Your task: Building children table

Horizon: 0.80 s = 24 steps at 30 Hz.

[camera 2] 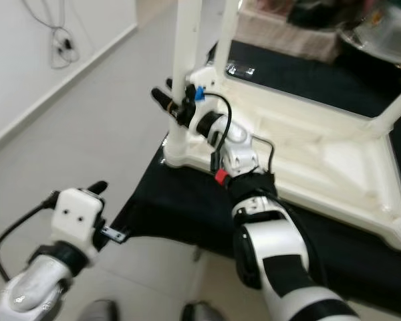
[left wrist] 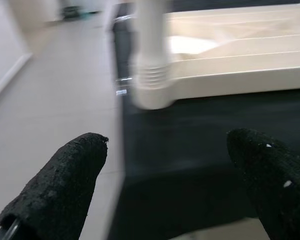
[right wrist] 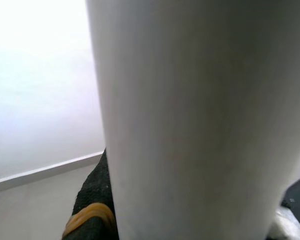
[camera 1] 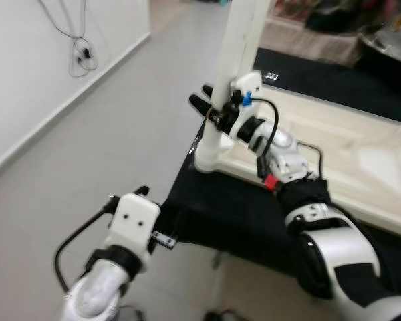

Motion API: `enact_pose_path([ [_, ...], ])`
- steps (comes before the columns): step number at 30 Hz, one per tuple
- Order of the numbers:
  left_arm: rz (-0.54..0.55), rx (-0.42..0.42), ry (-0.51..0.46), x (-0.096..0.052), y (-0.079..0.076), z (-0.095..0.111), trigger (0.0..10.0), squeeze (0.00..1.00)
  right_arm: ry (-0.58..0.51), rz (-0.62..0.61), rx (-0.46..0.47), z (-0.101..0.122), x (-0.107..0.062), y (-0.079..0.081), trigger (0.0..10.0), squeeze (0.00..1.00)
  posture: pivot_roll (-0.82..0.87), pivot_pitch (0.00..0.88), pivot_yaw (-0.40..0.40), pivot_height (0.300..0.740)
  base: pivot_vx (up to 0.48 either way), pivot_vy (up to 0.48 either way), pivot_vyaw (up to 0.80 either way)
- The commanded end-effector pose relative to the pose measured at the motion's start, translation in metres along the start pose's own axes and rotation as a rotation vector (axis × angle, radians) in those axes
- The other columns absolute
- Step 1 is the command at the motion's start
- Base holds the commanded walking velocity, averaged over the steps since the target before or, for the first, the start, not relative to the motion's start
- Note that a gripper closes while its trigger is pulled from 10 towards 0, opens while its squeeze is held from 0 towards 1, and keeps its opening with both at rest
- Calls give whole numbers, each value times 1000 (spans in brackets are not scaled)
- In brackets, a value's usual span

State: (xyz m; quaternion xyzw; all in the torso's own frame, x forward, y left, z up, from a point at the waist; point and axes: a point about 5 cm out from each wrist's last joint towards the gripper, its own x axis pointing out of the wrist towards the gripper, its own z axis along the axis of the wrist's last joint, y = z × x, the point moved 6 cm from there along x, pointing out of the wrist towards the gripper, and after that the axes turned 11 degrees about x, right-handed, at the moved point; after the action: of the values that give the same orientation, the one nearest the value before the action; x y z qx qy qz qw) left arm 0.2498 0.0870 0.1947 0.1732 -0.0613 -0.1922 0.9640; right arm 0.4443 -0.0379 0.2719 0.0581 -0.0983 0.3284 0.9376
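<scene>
Tabletop [camera 2: 321, 157], cream plastic and turned underside up, lies on a black-covered surface [camera 1: 220, 214], and you are at the leg-fitting step, as far as the scene lets you judge. Working outward from the robot: nearest you, short of the tabletop's near corner and out over the grey floor [camera 1: 107, 134], your left gripper [left wrist: 165, 190] hangs idle with its two black fingers spread wide and nothing between them; its wrist view looks straight at the ribbed collar of the corner socket [left wrist: 151, 82]. Next out, at that near corner, your right gripper [camera 1: 210, 107] is clamped round the white table leg [camera 1: 237, 47], just above where the leg stands upright in the socket; the right wrist view shows the leg pressed close against a finger. Whether the leg is fully home you cannot tell. Your next move likely calls for a twist or a downward press on the leg, kept upright so the thread does not bind. Mind the black surface's edge right beside the socket: a sideways shove could slide the tabletop off. Left of the tabletop the floor gives open room up to the white wall [camera 1: 27, 80]; beyond the tabletop's far side lies clutter.
</scene>
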Motion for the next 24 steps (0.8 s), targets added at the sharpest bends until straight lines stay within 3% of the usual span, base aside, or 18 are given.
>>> enact_pose_path([
  [1,-12,-8,9,-1,-3,-3,10000,0,123,-123,45,-39,-10,-15,10000,0,138,231,-142,740,0,0,0],
  [2,-12,-8,9,-1,-3,-3,10000,0,123,-123,45,-39,-10,-15,10000,0,138,231,-142,740,0,0,0],
  [3,-10,-7,8,0,-3,-3,10000,0,139,-314,122,-43,-10,-32,10000,0,137,232,-141,740,0,0,0],
  [5,-10,-7,8,0,-3,-3,10000,0,139,-314,122,-43,-10,-32,10000,0,137,232,-141,740,0,0,0],
  [6,-7,-4,6,0,-2,-3,10000,0,157,-518,153,-46,-15,-51,10000,0,134,231,-141,740,0,0,0],
  [13,-5,-2,0,2,-2,-2,10000,0,188,-644,168,-50,-17,-56,10000,0,135,214,-144,740,0,0,0],
  [16,-5,1,-7,1,-3,-1,10000,0,169,-830,118,-45,-27,-69,10000,0,146,199,-153,740,0,0,0],
  [19,-5,2,-9,1,-3,0,10000,0,145,-891,141,-44,-32,-73,10000,0,149,190,-151,740,0,0,0],
  [22,-7,6,-10,1,-3,0,10000,0,125,-997,142,-43,-42,-80,10000,0,149,185,-151,740,0,0,0],
  [24,-8,10,-12,2,-3,0,10000,0,98,-1171,155,-45,-64,-92,10000,0,149,184,-151,740,0,0,0],
])
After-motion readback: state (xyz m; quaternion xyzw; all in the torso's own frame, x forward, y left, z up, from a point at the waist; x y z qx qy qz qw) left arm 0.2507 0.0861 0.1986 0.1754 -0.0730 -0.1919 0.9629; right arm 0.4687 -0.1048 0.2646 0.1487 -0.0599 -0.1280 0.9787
